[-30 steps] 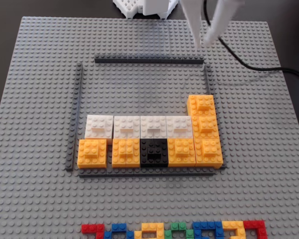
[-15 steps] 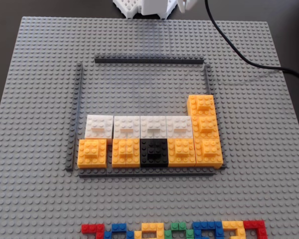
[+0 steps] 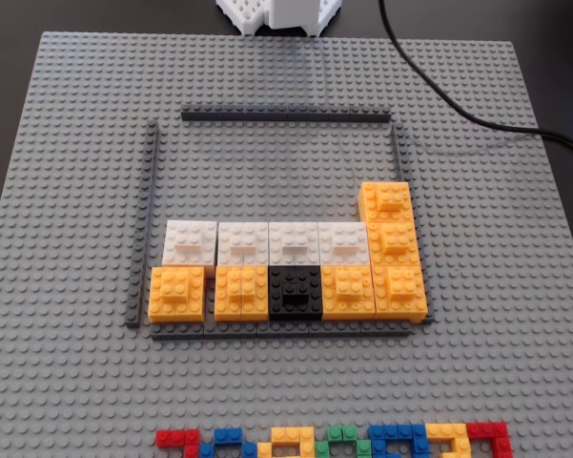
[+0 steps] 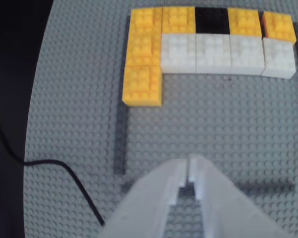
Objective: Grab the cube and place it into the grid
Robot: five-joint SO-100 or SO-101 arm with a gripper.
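In the wrist view, the small orange-yellow studded LEGO cube (image 4: 142,85) sits inside the large rectangular frame of thin dark grey strips (image 4: 121,134), against its left strip, at the near end of an orange column. The white fingers (image 4: 188,171) hang over the frame's near strip, tips together and empty, well apart from the cube. A row of white cubes (image 4: 228,53) runs rightward.

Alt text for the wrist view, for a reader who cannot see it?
The white gripper, jaws nearly closed and holding nothing, hangs over a grey studded baseplate. Beyond it, orange cubes, one black cube and white cubes sit packed together inside a thin dark frame.
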